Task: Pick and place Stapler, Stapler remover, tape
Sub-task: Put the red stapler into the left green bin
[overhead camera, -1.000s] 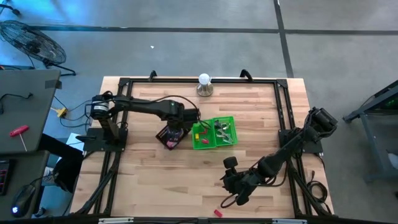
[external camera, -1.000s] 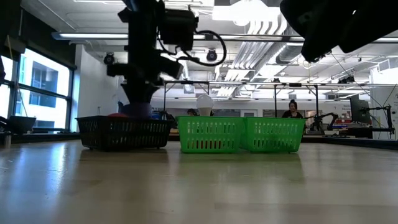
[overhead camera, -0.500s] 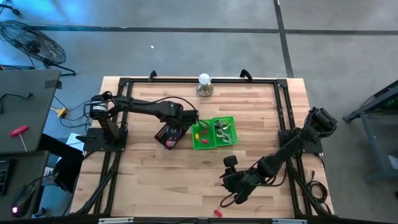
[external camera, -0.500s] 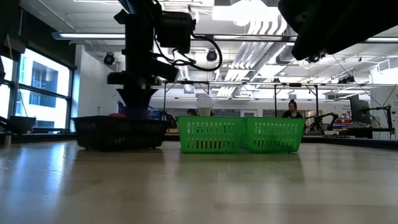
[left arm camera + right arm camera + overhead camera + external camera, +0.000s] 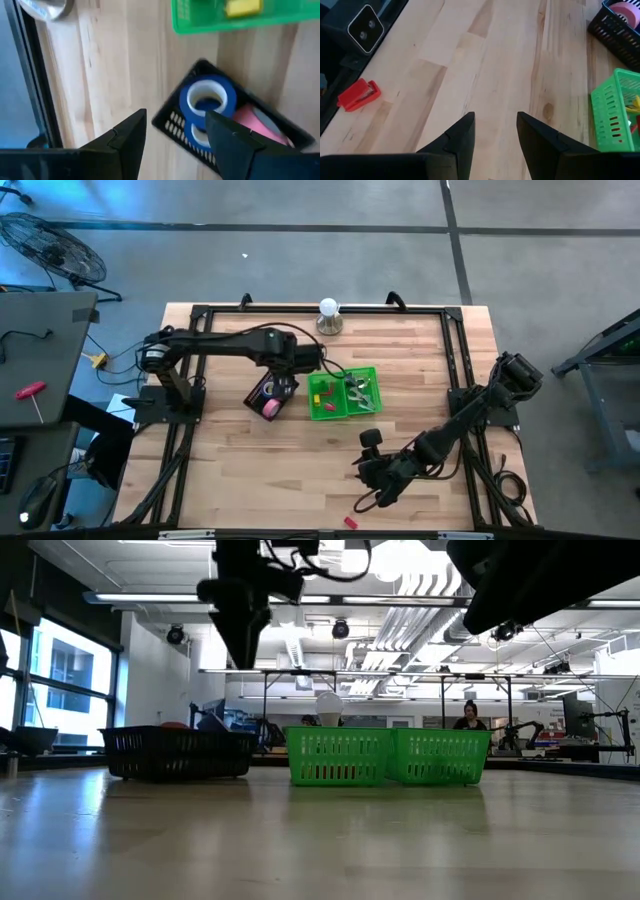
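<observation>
While the left gripper (image 5: 300,360) hangs above the table with its fingers spread and nothing between them, just at 12 o'clock of the black basket (image 5: 266,393), the step in hand looks like a finished drop of tape. From the left wrist view that basket holds a blue tape (image 5: 207,100) on top and a pink tape (image 5: 255,122) beside it. The green basket (image 5: 343,394) sits just at 3 o'clock of the black one and holds a yellow piece (image 5: 242,7) plus some small items too small to name. A red stapler (image 5: 359,94) lies alone on the wood at the 6 o'clock edge of the table, well apart from both baskets. The right gripper (image 5: 385,485) hovers at about 5 o'clock of the table centre, near that stapler, fingers parted and empty. Judging by this, 1 likely next move is for the right arm to swing toward 6 o'clock, drop over the stapler, close on it and carry it to a basket. Little stands in the way: open wood between gripper and stapler, though the stapler sits close to the black frame rail (image 5: 350,55), which could crowd the fingers. A lamp base (image 5: 329,323) stands at 12 o'clock, clear of the work.
</observation>
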### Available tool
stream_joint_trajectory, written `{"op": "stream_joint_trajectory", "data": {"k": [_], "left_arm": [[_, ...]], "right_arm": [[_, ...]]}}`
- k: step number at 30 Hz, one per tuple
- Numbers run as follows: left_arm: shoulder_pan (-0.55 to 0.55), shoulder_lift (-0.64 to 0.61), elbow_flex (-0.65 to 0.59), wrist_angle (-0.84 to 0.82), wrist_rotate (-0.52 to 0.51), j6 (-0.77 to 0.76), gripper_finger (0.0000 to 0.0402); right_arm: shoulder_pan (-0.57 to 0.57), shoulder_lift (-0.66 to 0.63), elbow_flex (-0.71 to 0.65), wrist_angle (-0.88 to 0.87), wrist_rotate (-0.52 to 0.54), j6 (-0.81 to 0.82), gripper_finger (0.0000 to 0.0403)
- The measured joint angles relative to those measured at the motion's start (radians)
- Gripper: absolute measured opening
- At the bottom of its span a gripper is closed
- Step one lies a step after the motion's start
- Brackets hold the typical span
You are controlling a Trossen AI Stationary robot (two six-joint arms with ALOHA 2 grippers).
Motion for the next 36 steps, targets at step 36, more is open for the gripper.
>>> {"op": "stream_joint_trajectory", "data": {"k": [36], "left_arm": [[-0.695,-0.329,-0.109,-0.132,-0.431,-0.654,0.0195]], "right_arm": [[0.182,0.005,0.701,-0.319,-0.170,0.180,0.0022]]}}
